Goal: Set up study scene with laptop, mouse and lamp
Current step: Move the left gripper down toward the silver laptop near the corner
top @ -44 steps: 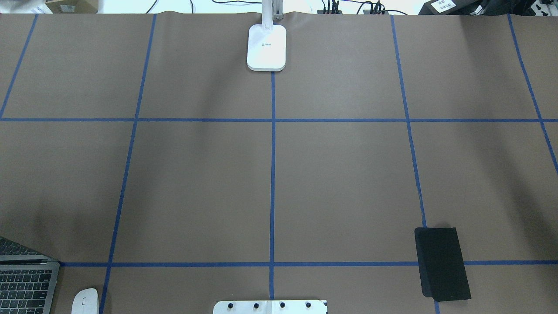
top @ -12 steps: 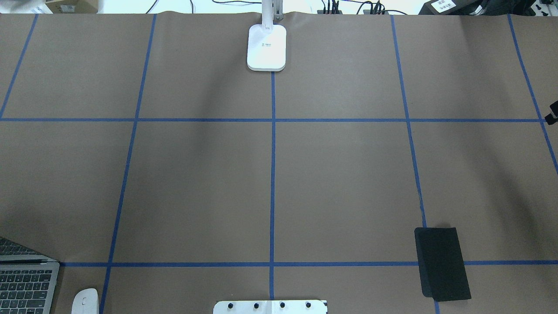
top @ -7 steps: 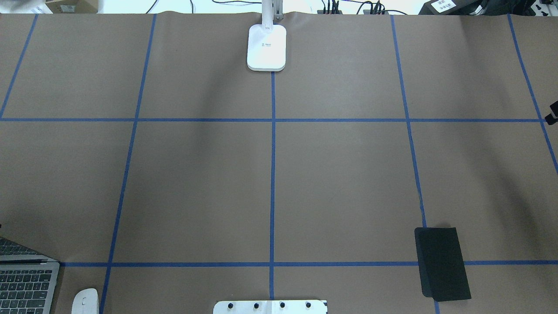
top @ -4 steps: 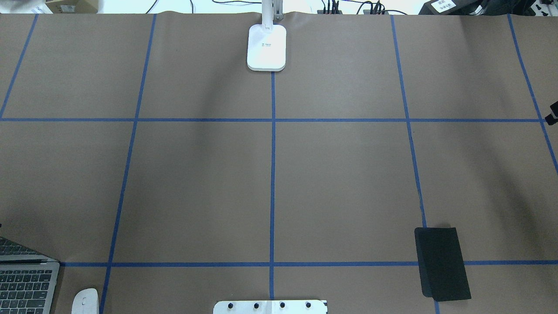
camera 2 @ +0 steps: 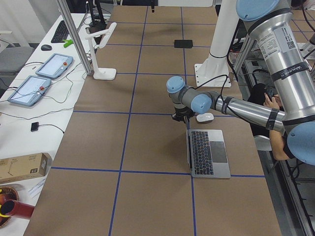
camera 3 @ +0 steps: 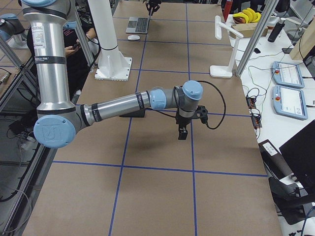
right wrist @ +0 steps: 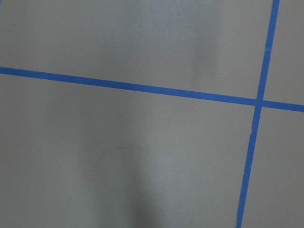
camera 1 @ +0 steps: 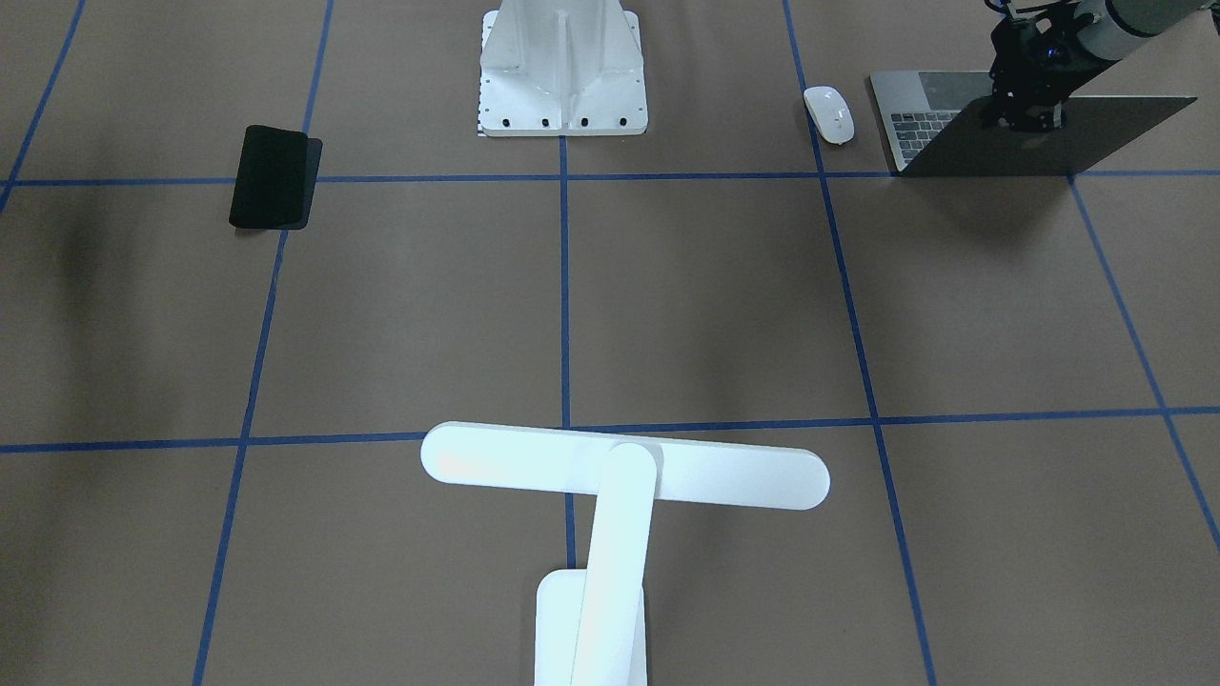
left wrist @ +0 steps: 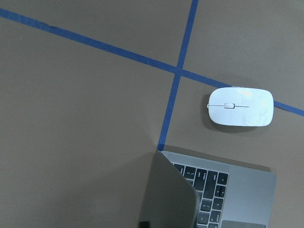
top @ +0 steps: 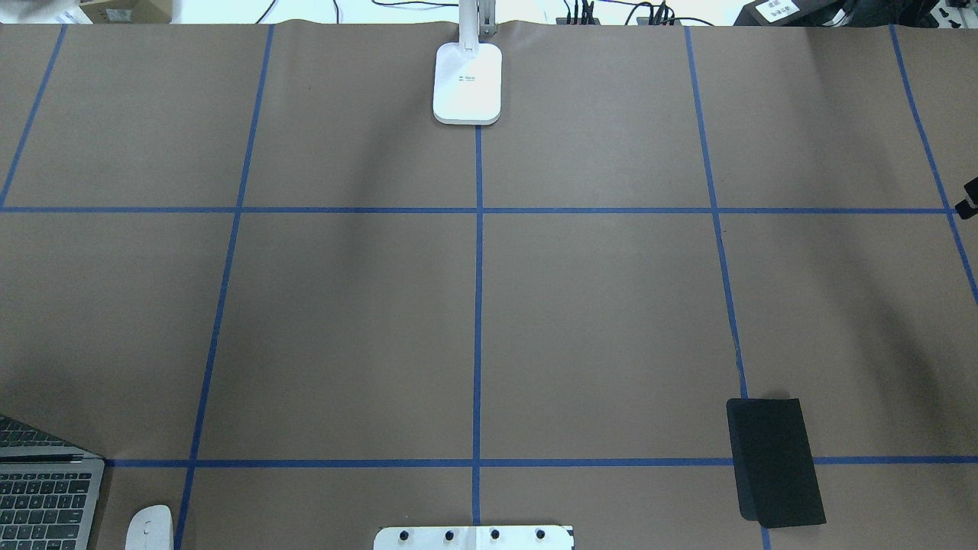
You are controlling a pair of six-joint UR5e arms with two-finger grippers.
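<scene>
Where the table (top: 344, 305) meets the robot's side, we see the white ribbed pedestal (camera 1: 562, 67) bolted at its middle, and to the robot's left of it the laptop (camera 1: 1096, 138) sits at the near left corner, open, its lid raised and its keys facing the robot. The mouse (camera 1: 828, 113) lies just beside the laptop on the side toward the pedestal, flat on the brown paper and apart from the laptop's corner, as the left wrist view shows it. The left gripper (camera 1: 1027, 119) points down at the top edge of the lid; its fingers are partly open and closing, but we cannot tell whether they touch the lid. On the robot's right, a flat black mat (top: 775, 462) lies across a blue tape line, well apart from the laptop and mouse. Farther out over the right half, the right gripper (camera 3: 183, 132) hangs above bare paper near a crossing of tape lines, fingers pointing down and wide open; its wrist camera shows only paper and tape. At the far edge, on the centre line, the lamp (camera 1: 624, 467) stands upright on its base, its bar head crosswise over the table.
</scene>
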